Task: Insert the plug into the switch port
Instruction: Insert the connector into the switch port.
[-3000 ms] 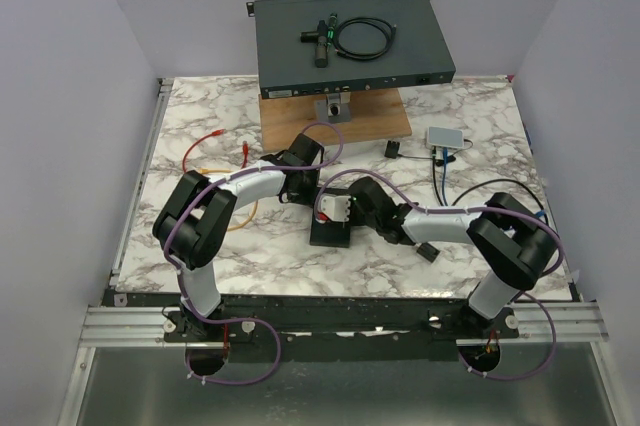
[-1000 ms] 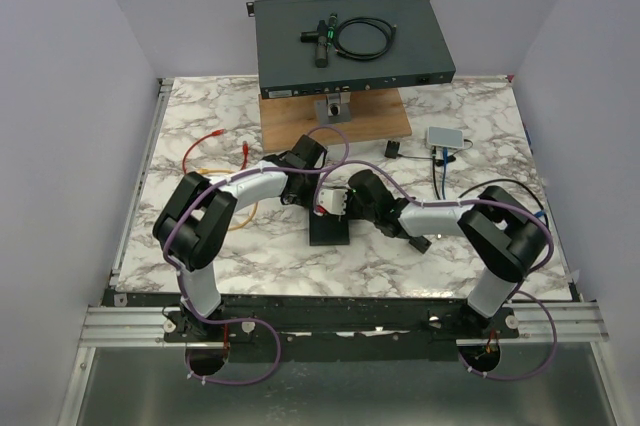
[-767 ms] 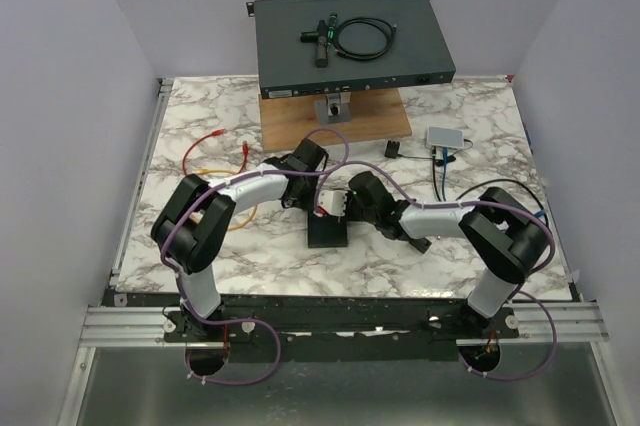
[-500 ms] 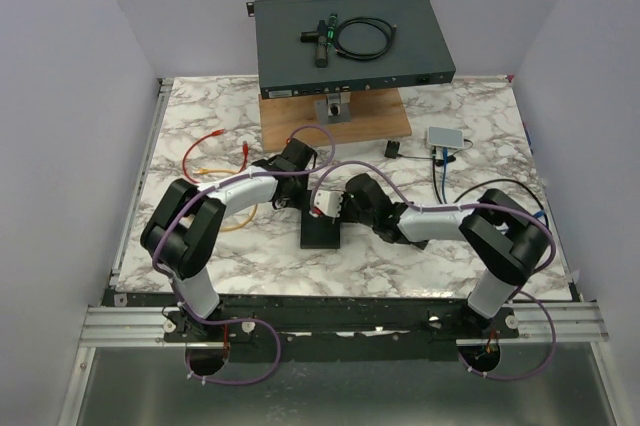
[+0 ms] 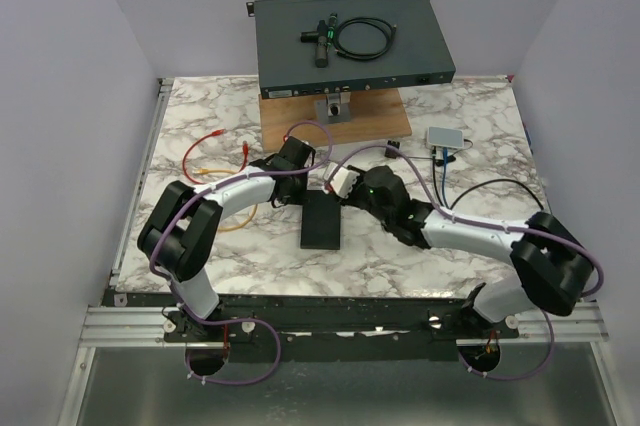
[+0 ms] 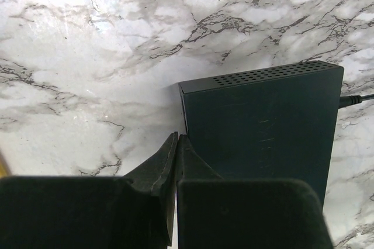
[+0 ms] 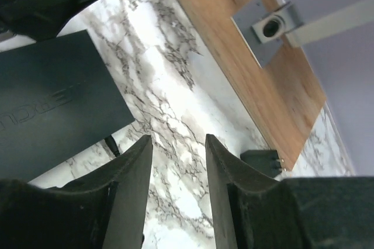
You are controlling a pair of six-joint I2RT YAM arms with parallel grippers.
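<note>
The switch (image 5: 322, 218) is a small flat black box lying on the marble; it also shows in the left wrist view (image 6: 263, 120) and the right wrist view (image 7: 47, 114). A black plug (image 7: 111, 145) on a thin cable meets its side (image 6: 355, 99); how deep it sits I cannot tell. My left gripper (image 5: 304, 189) is shut and empty, its tips (image 6: 177, 139) at the switch's corner. My right gripper (image 5: 337, 186) stands open beside the switch's far end, with only marble between its fingers (image 7: 178, 144).
A large rack unit (image 5: 350, 41) with a coiled cable on top sits at the back on a wooden board (image 7: 257, 56), which carries a grey bracket (image 7: 272, 27). A small black adapter (image 7: 262, 161), a white box (image 5: 446, 136) and red and orange cables (image 5: 215, 141) lie around.
My right gripper has opened and risen from the switch, its arm stretching out. The switch shifted slightly to the left. My left gripper stayed shut.
</note>
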